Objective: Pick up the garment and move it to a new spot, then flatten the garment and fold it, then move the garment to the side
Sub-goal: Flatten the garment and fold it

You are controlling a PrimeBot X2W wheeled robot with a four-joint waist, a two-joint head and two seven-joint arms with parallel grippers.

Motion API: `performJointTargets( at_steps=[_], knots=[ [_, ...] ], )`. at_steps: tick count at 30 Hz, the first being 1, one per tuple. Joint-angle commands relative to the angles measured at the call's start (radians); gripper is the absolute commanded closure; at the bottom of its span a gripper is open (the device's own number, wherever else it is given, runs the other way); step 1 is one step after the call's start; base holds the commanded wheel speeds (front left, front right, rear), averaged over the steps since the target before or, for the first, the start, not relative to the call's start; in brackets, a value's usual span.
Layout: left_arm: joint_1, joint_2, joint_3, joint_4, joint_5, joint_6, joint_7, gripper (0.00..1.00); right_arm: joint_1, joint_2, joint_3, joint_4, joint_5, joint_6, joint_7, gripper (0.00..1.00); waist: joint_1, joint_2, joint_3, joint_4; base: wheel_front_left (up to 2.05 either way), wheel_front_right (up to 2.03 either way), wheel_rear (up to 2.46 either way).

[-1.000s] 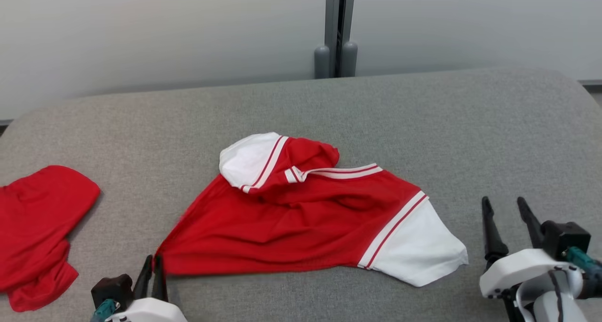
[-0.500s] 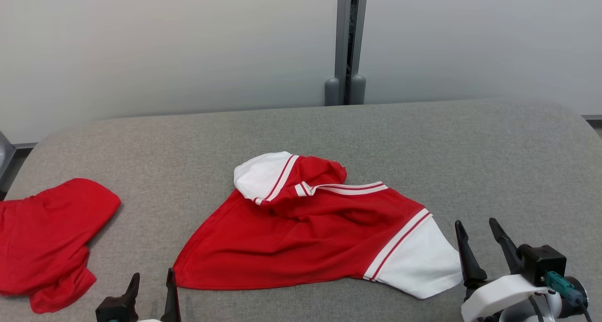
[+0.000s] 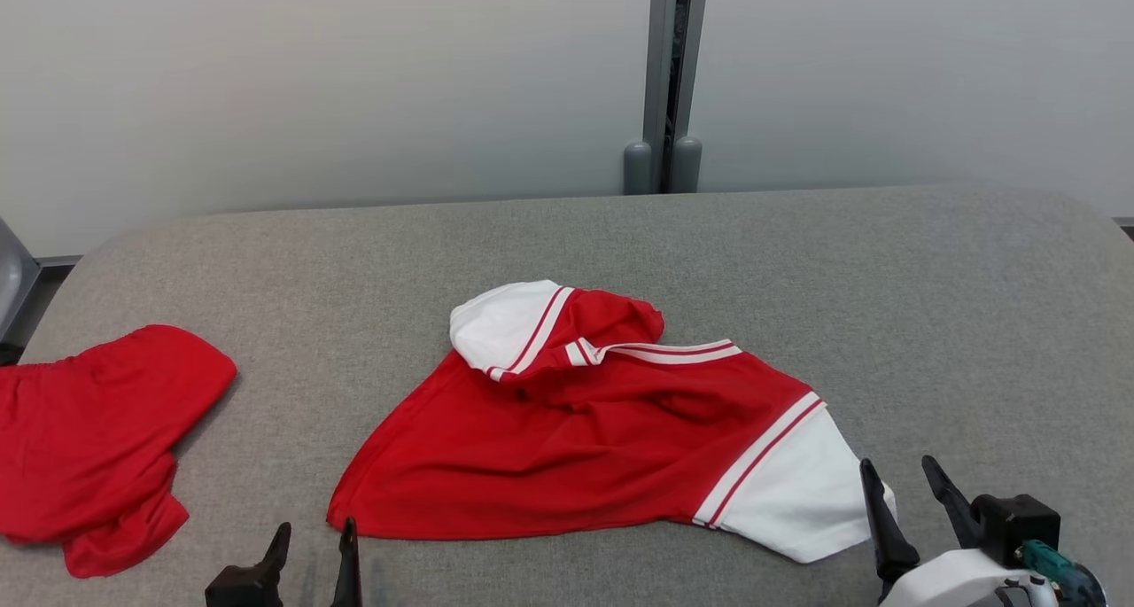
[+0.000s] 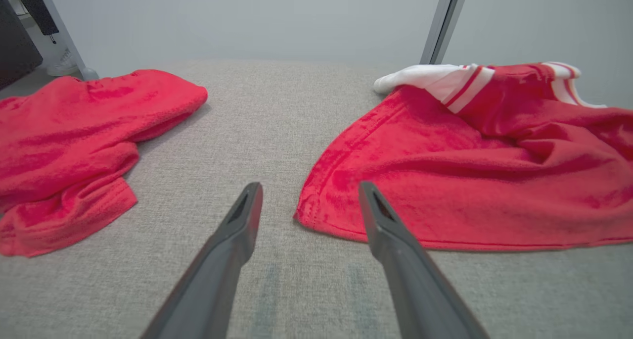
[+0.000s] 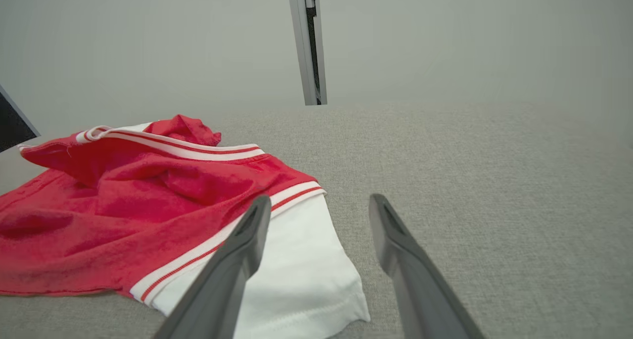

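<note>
The garment (image 3: 585,447), a red shirt with white striped sleeves, lies in the middle of the grey padded surface (image 3: 797,261), rumpled: its upper part is bunched over on itself while the lower hem runs fairly straight along the near side. That lie suggests the moving step is done and the flattening is at hand, since the cloth rests free with nothing lifting it. The left fingers (image 3: 347,549) stand spread apart with nothing between them, just short of the hem corner (image 4: 302,219) at the shirt's left end, a natural place to pinch when the hem is to be pulled straight. The right fingers (image 3: 881,523) are likewise spread and empty, low beside the white sleeve (image 5: 296,260) at the other end; whether they touch it cannot be told. With one pair at each end, the arms seem set to stretch the shirt between them. A second red cloth (image 3: 89,439) lies crumpled well apart at the far left, probably set aside and best left alone.
</note>
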Motion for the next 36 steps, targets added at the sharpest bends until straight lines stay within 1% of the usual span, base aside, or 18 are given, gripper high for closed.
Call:
performJointTargets(
  at_steps=[1,4,12,20,23,24,25,26,27,28,36],
  knots=[
    [-0.015,0.005,-0.010,0.001,-0.014,0.001,0.000,0.00,0.001,-0.007,-0.012,0.024,-0.008,0.000,0.000,0.00,0.0000,0.0000,0.015,0.003,0.00,0.00,0.00],
    [-0.021,0.005,-0.032,0.009,-0.033,0.001,0.000,0.00,-0.009,-0.006,-0.025,0.074,-0.023,0.000,0.000,0.00,0.0000,0.0000,0.031,0.005,0.00,0.00,0.00],
    [-0.052,0.005,-0.080,0.023,-0.040,-0.004,0.000,0.00,-0.041,-0.007,-0.042,0.168,-0.035,0.000,0.000,0.00,0.0000,0.0000,0.073,0.010,0.00,0.00,0.00],
    [-0.078,0.005,-0.095,0.026,-0.063,-0.010,0.000,0.00,-0.079,-0.007,-0.059,0.217,-0.065,0.000,0.000,0.00,0.0000,0.0000,0.107,0.011,0.00,0.00,0.00],
    [-0.084,0.005,-0.095,0.026,-0.061,-0.016,0.000,0.00,-0.094,-0.006,-0.047,0.253,-0.067,0.000,0.000,0.00,0.0000,0.0000,0.118,0.016,0.00,0.00,0.00],
    [-0.087,0.005,-0.095,0.026,-0.061,-0.017,0.000,0.00,-0.101,-0.006,-0.043,0.263,-0.072,0.000,0.000,0.09,0.0000,0.0000,0.123,0.018,0.00,0.00,0.00],
    [-0.090,0.005,-0.095,0.027,-0.061,-0.019,0.000,0.00,-0.105,-0.006,-0.038,0.275,-0.071,0.000,0.000,0.35,0.0000,0.0000,0.127,0.020,0.00,0.00,0.00],
    [-0.094,0.004,-0.096,0.027,-0.061,-0.018,0.000,0.00,-0.107,-0.005,-0.033,0.284,-0.070,0.000,0.001,0.58,0.0000,0.0000,0.130,0.021,0.00,0.00,0.00],
    [-0.098,0.005,-0.096,0.026,-0.062,-0.018,0.000,0.00,-0.111,-0.005,-0.030,0.285,-0.073,0.000,0.001,0.69,0.0000,0.0000,0.134,0.021,0.00,0.00,0.00],
    [-0.101,0.005,-0.096,0.026,-0.063,-0.018,0.000,0.00,-0.113,-0.005,-0.028,0.285,-0.073,0.000,0.001,1.00,0.0000,0.0000,0.136,0.021,0.00,0.00,0.00],
    [-0.085,0.005,-0.090,0.044,-0.083,-0.018,0.000,0.00,-0.094,-0.017,-0.055,0.226,-0.069,0.000,0.000,1.00,0.0000,0.0000,0.126,-0.008,0.00,0.00,0.00]
  ],
)
